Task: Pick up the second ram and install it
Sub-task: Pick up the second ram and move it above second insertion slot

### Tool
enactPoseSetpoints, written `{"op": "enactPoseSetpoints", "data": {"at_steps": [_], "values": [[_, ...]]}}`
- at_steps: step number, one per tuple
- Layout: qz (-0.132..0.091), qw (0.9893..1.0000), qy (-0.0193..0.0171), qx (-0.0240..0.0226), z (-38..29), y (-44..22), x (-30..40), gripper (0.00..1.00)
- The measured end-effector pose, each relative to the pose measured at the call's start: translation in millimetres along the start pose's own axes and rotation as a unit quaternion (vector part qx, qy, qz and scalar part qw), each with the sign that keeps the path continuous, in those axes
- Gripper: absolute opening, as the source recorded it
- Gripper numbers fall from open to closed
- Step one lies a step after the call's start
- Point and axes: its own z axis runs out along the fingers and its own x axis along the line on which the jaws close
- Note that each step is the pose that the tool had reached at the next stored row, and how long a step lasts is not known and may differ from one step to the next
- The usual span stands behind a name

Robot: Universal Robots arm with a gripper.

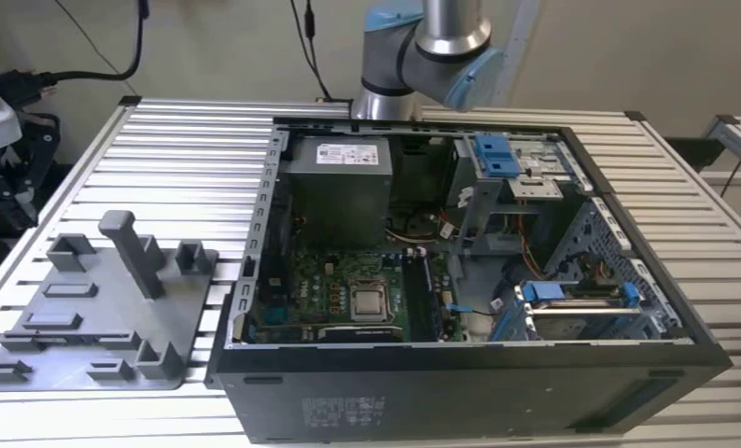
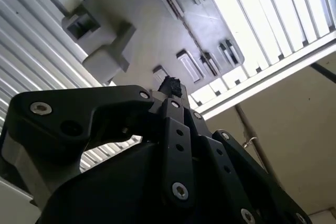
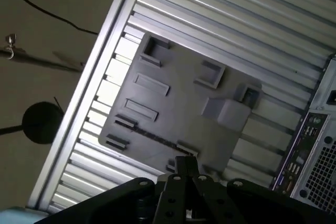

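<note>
Grey plastic tray (image 3: 178, 93) beyond jaws seemingly pressed together; motherboard (image 1: 327, 280) inside open case (image 1: 470, 392).

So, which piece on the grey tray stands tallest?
The slim upright post on the tray: it rises well above the low blocks around it.

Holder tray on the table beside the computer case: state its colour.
Plain grey; the holder tray shows best in the exterior view.
</note>
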Motion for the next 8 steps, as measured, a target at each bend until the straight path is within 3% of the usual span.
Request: {"op": "enactPoseSetpoints", "data": {"at_steps": [4, 8], "values": [[-0.028, 0.9996, 0.0012, -0.0004, 0.0, 0.0, 0.0, 0.11], [-0.059, 0.9982, 0.0026, -0.0009, 0.0, 0.0, 0.0, 0.11]]}}
